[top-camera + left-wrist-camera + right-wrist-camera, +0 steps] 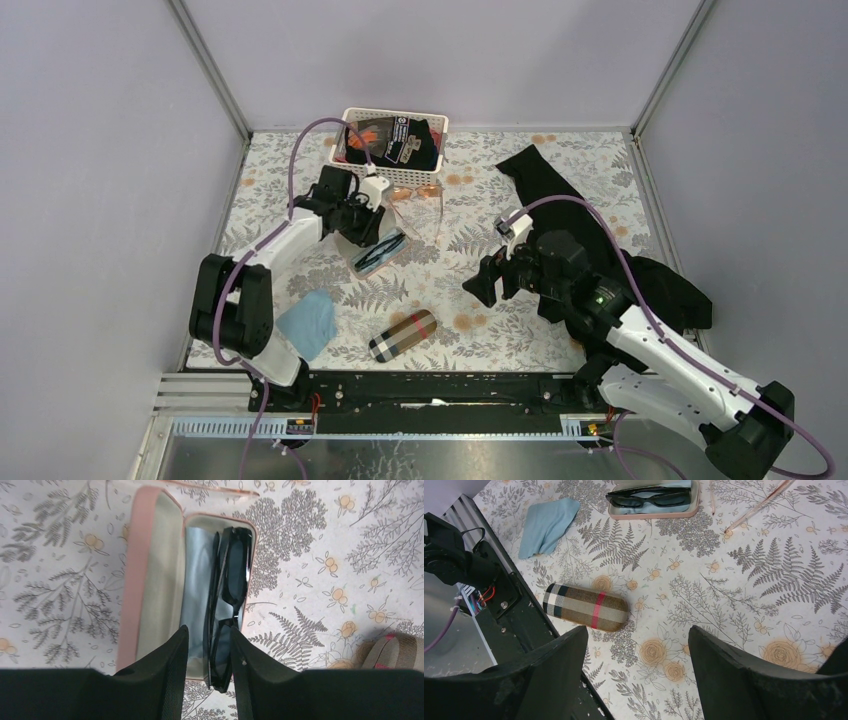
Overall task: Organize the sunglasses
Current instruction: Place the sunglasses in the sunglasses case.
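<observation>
The black sunglasses (232, 575) lie in the open pink case (150, 580) toward the left edge of the worktop (310, 540), and the left gripper (209, 630) has its jaws apart above one end: advise lifting straight up, clear of the frame, before closing the lid.

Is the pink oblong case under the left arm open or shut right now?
Open. The pink oblong case has its lid standing up, and the black-framed dark sunglasses lie inside its tray.

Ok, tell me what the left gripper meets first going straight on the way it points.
Probably the black sunglasses in the open pink case: their near end lies below the open fingers of the left gripper. Height above them is unclear.
</observation>
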Controlling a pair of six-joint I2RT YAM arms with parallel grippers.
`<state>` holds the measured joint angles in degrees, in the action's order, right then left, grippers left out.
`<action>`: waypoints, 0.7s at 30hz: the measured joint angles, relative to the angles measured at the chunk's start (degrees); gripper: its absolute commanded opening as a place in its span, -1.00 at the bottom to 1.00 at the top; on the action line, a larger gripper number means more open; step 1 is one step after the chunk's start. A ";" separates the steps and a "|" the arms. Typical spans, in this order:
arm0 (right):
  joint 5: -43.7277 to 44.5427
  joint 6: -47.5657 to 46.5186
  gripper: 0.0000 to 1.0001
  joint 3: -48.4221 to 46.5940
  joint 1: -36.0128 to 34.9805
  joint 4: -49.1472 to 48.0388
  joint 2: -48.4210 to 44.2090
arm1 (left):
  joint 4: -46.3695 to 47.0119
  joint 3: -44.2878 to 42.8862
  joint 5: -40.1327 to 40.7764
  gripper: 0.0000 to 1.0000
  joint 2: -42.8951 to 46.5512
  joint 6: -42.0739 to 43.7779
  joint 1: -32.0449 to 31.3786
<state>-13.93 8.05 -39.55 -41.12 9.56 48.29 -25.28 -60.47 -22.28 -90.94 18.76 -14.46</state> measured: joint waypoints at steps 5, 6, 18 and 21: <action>-2.47 1.90 0.37 0.00 0.00 -3.69 3.96 | -1.25 -2.71 0.50 -0.23 1.29 -1.38 -0.02; -3.15 2.69 0.28 0.00 0.00 -4.90 5.27 | -1.51 -3.10 0.61 -0.24 1.90 -1.75 -0.02; -2.84 19.04 -0.47 0.37 -3.67 -23.93 28.72 | -3.02 -6.54 8.07 -0.21 12.83 -14.23 0.59; -0.11 21.99 -0.49 -1.84 -6.21 -27.32 34.27 | -2.95 -8.20 11.50 -0.22 11.21 -18.78 2.75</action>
<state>-14.04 30.04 -41.39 -47.33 -17.76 82.56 -28.23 -68.66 -10.79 -79.72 -0.01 -11.70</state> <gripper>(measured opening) 0.265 0.393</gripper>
